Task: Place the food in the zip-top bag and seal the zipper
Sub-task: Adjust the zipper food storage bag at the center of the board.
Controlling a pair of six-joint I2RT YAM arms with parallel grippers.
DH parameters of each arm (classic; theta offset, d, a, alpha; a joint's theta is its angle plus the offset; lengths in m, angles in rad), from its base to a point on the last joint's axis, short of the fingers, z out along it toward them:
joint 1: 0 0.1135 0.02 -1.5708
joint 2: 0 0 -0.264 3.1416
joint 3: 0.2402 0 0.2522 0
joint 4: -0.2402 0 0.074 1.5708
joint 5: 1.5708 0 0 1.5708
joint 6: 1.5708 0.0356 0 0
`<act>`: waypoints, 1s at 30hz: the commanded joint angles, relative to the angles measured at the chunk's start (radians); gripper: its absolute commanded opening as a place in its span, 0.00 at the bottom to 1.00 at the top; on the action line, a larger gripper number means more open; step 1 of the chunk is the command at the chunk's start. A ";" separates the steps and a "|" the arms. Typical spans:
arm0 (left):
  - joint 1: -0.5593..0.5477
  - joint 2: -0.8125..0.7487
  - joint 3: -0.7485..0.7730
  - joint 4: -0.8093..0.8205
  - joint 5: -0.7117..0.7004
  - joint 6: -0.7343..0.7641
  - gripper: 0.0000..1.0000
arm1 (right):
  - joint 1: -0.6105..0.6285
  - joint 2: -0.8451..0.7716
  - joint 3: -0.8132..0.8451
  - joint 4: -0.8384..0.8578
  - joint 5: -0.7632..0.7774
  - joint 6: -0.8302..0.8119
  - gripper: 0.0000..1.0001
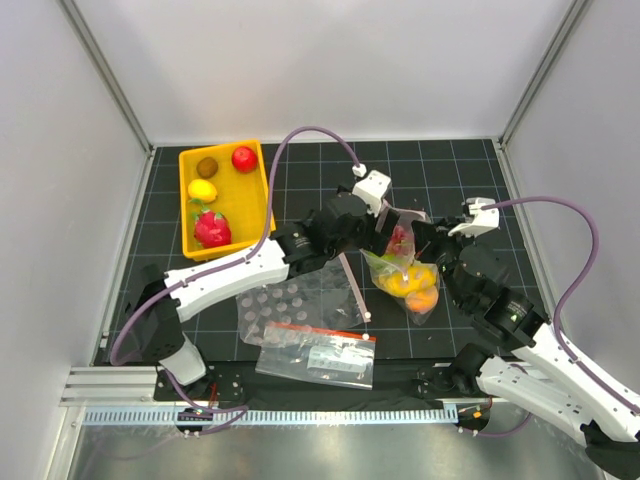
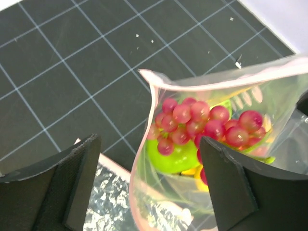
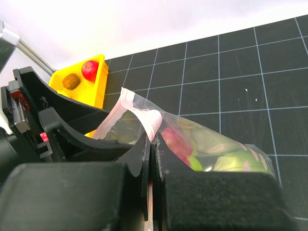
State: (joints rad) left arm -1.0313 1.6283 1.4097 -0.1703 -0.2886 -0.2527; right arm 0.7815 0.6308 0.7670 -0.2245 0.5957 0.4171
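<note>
Right end effector (image 3: 151,147), zip-top bag (image 3: 214,144) partly hidden

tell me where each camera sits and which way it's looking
top external: above and behind the arms, looking down on the table; left arm and right arm show.
left wrist: on that wrist, looking past its open left end effector at the zip-top bag holding grapes.
right wrist: on that wrist, looking along the shut right end effector, pinching the bag's edge, toward the yellow tray.
shared: both wrist views show the same bag.
</note>
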 commanded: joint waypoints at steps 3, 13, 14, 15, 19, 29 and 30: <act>0.008 -0.071 -0.013 -0.038 -0.017 -0.020 0.92 | -0.004 0.007 0.055 0.050 0.004 -0.005 0.01; 0.008 -0.194 -0.152 0.052 -0.015 0.001 0.98 | -0.004 0.033 0.066 0.045 -0.028 0.002 0.01; 0.008 -0.171 -0.140 0.051 -0.021 0.006 0.95 | -0.004 0.040 0.069 0.040 -0.036 0.002 0.01; 0.010 -0.160 -0.135 0.049 -0.030 0.010 0.92 | -0.004 0.044 0.080 0.036 -0.048 0.000 0.01; 0.028 -0.108 -0.109 0.049 -0.003 0.003 0.70 | -0.004 0.072 0.129 -0.010 -0.089 -0.006 0.01; 0.131 -0.198 -0.176 0.058 0.045 -0.049 0.00 | -0.004 0.348 0.477 -0.395 -0.235 0.011 0.01; 0.132 -0.218 -0.187 0.060 0.028 -0.043 0.00 | -0.002 0.368 0.527 -0.415 -0.249 0.012 0.01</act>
State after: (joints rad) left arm -0.9188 1.5093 1.2461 -0.1616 -0.2501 -0.2829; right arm 0.7807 0.9585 1.1645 -0.5564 0.4236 0.4213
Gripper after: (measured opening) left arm 0.011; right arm 0.043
